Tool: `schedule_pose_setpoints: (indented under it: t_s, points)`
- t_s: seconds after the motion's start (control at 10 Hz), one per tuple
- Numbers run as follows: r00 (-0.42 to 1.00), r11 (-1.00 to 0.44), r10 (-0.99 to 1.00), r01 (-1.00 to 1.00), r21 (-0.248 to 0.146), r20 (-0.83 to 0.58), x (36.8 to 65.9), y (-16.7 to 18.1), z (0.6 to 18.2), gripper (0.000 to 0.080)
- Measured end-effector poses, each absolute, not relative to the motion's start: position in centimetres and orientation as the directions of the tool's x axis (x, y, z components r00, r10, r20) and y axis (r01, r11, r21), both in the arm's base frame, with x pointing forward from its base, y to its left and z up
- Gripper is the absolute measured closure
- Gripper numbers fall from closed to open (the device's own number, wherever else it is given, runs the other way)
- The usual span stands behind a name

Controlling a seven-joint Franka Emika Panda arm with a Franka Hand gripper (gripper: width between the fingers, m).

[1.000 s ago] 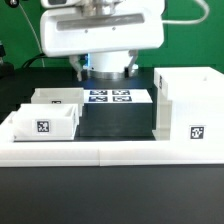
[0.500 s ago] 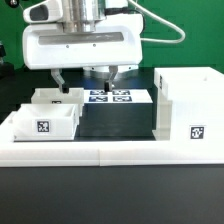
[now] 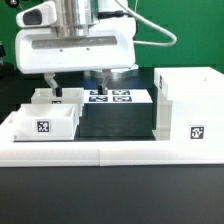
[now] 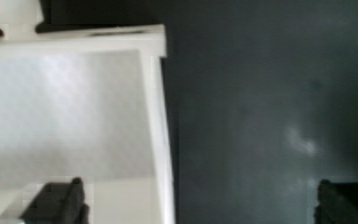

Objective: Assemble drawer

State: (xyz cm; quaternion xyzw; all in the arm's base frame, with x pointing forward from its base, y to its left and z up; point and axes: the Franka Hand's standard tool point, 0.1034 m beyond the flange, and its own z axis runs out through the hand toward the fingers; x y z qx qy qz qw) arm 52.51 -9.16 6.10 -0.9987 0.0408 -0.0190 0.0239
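The drawer's tall white box shell [image 3: 186, 108] with a square tag stands at the exterior view's right. Two small white open-topped trays sit at the left: a near one [image 3: 43, 121] with a tag on its front and a far one [image 3: 57, 97] behind it. My gripper [image 3: 77, 85] hangs open above the near tray's right edge, one finger over the tray, the other [image 3: 104, 81] over the black mat. In the wrist view the tray [image 4: 69, 130] fills one side, and the gripper [image 4: 201, 203] straddles its wall with the fingers wide apart and nothing between them.
The marker board [image 3: 121, 96] lies flat behind a black mat [image 3: 115, 118]. A low white border wall [image 3: 110, 152] runs along the front. The arm's white body [image 3: 78, 42] fills the upper part of the exterior view.
The gripper has moved toward the exterior view's left and come lower, from above the black mat to above the near tray's right edge. The drawer parts have not moved.
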Motion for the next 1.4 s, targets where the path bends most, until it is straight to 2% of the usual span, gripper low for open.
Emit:
schedule_pose_setpoints:
  t_s: [0.3,0.8,1.4]
  points:
    - [0.997,-0.996,-0.083,-0.082,-0.044,0.007,51.5,-9.7,3.9,0.0150]
    - [0.997,-0.997,-0.077,-0.078,-0.029,-0.011,50.0,-9.8,1.2,0.0150]
    - [0.998,-0.998,-0.066,-0.066,-0.025,-0.009,50.0,-9.6,0.7,0.0150]
